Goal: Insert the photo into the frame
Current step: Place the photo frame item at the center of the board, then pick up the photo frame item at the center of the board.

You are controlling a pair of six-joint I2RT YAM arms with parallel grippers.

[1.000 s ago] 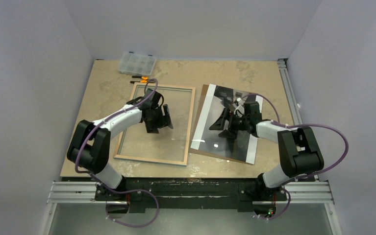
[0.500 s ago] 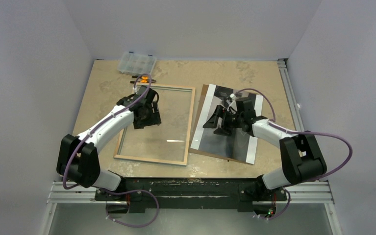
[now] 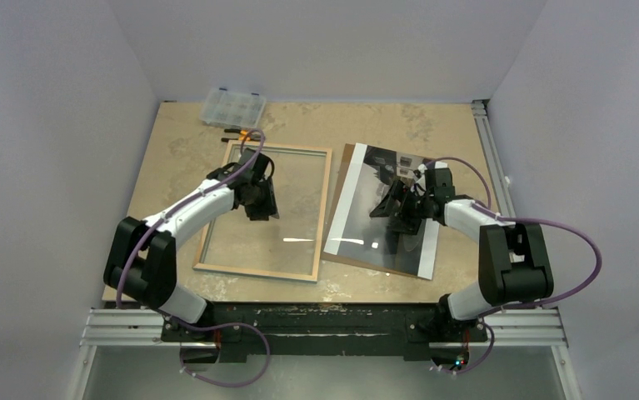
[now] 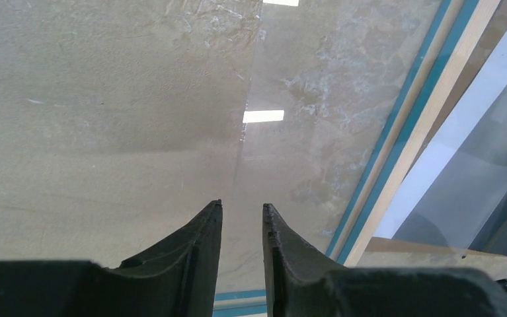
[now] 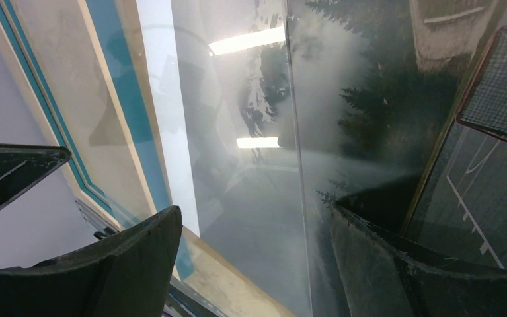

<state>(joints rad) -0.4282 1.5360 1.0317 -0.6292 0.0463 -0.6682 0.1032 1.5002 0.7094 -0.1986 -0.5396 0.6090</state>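
Note:
The frame point(image 3: 325, 208) lies flat at centre-left with its light wood back up; its wood rim and blue inner edge point(image 4: 424, 129) run up the right of the left wrist view. My left gripper point(image 3: 263, 208) hovers over the frame's pane. Its jaws point(image 4: 242, 206) stand a narrow gap apart with nothing between them. The photo point(image 3: 364, 235) lies picture side up on a brown backing board point(image 3: 366, 265) to the right of the frame. My right gripper point(image 3: 397, 218) hangs over the photo point(image 5: 250, 198), wide open point(image 5: 255, 209) and empty. The photo's white border point(image 4: 482, 152) shows beyond the frame.
A clear plastic compartment box point(image 3: 232, 106) stands at the back left, with a small orange-handled tool point(image 3: 239, 133) just behind the frame. A metal rail point(image 3: 489, 158) runs along the table's right edge. Plain walls close in three sides.
My left gripper's jaws have come in from wide to a narrow gap. Both grippers have shifted a little over the frame and the photo. Frame and photo lie where they were.

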